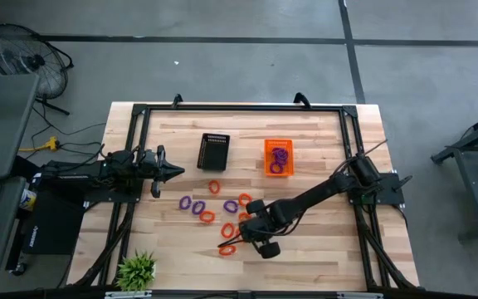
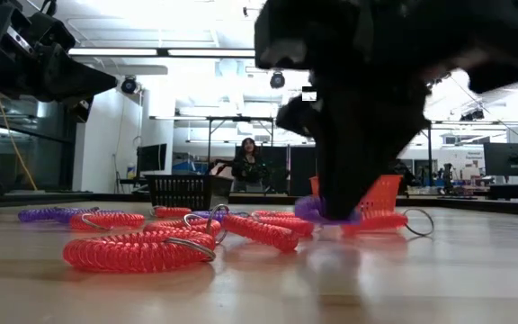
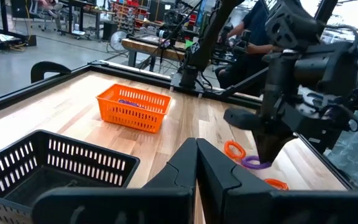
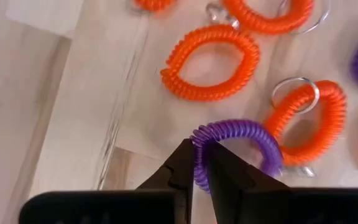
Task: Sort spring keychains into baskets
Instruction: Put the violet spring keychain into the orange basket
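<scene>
My right gripper (image 4: 199, 163) is down on the table (image 1: 322, 249), low and near the middle, about 6 o'clock from the orange basket (image 1: 279, 157). Its two fingers are pinched in tight on a purple keychain (image 4: 241, 140). I can see the purple coil squeezed between the tips in the right wrist view. In the low view that purple loop (image 2: 317, 212) sits right under the dark fingers, at the table top.

Just past the held loop lies an orange-red keychain (image 4: 211, 63), lying flat like an egg shape. Another orange-red one with a metal ring (image 4: 308, 118) is right beside the purple loop.

More loops are spread on the wood. Some purple ones (image 1: 191, 204) are at about 9 o'clock from my right gripper. Some orange-red ones (image 1: 229, 230) are close by it.

The orange basket already has purple loops (image 1: 280, 156) inside it. The black basket (image 1: 213, 151) stands at 9 o'clock from the orange one, with a gap between them.

My left gripper (image 1: 173, 172) waits at the left side of the table, at about 8 o'clock from the black basket. Its fingers are pressed together and hold nothing.
</scene>
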